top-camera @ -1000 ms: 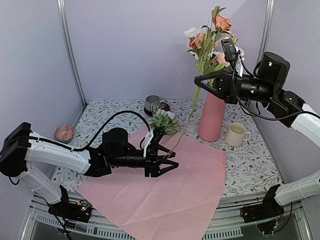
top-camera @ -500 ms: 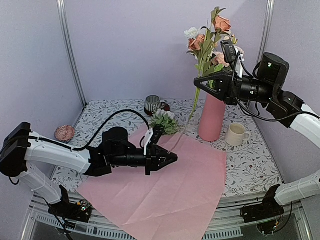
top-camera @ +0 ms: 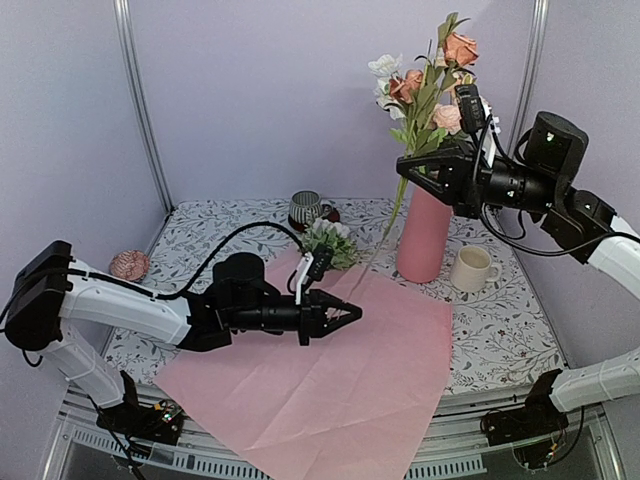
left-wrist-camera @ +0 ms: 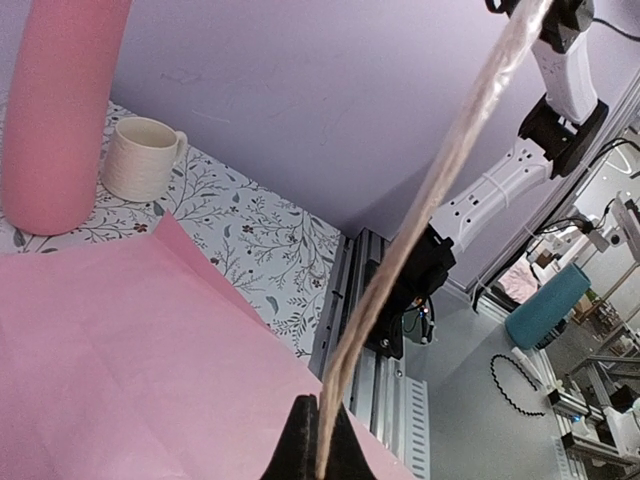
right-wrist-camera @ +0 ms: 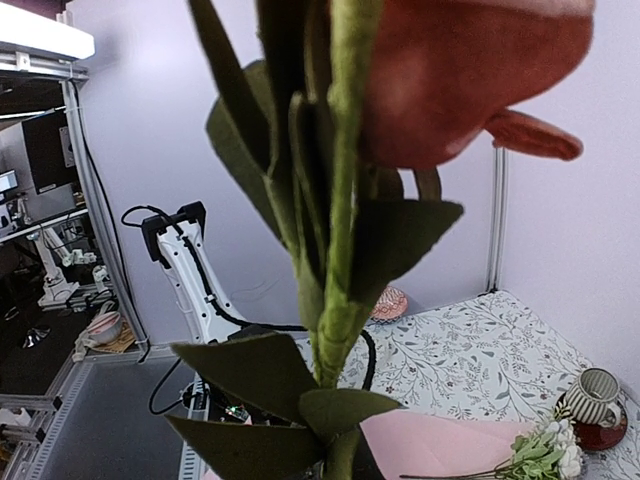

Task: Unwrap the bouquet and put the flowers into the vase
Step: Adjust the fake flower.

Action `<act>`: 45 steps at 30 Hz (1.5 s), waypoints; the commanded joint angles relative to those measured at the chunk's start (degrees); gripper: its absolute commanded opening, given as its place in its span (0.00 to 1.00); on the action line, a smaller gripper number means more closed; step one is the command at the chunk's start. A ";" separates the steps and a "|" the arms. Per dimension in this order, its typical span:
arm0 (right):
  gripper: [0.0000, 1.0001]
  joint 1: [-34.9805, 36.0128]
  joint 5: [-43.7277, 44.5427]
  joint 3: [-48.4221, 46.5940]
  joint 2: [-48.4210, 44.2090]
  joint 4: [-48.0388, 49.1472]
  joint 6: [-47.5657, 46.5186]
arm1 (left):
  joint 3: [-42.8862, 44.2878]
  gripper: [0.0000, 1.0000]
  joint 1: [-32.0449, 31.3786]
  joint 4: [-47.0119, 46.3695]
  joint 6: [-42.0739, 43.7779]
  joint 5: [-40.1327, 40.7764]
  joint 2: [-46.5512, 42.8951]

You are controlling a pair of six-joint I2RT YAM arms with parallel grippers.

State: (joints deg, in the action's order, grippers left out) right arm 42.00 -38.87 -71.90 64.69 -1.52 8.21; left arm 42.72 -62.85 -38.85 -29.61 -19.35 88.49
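My right gripper (top-camera: 410, 172) is shut on the green stems of the flowers (top-camera: 428, 85), holding them upright in the air just left of the top of the pink vase (top-camera: 423, 238). The stems run down beside the vase's left side. In the right wrist view, stems and leaves (right-wrist-camera: 335, 300) hide the jaws. The pale lower end of the stems runs down to my left gripper (top-camera: 347, 313), which is shut on it. The pale pink paper (top-camera: 330, 375) lies spread flat on the table. A small white flower sprig (top-camera: 328, 240) lies at its far edge.
A cream cup (top-camera: 472, 268) stands right of the vase. The striped mug (top-camera: 305, 210) on its saucer is at the back. A pink patterned ball (top-camera: 129, 265) sits at the left. The table's metal front rail (left-wrist-camera: 375, 330) lies near the paper's edge.
My left gripper has shut on the lower end of the stems and moved slightly right. My right gripper has held the flowers almost still.
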 commanded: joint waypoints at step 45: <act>0.02 0.41 17.76 -2.95 -4.09 -3.68 6.30 | -13.16 0.86 7.15 1.21 18.64 7.94 -16.82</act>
State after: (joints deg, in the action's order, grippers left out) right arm 42.02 -26.68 -75.44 66.54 -7.07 14.79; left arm 33.63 -57.47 -34.50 -13.17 -5.10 73.78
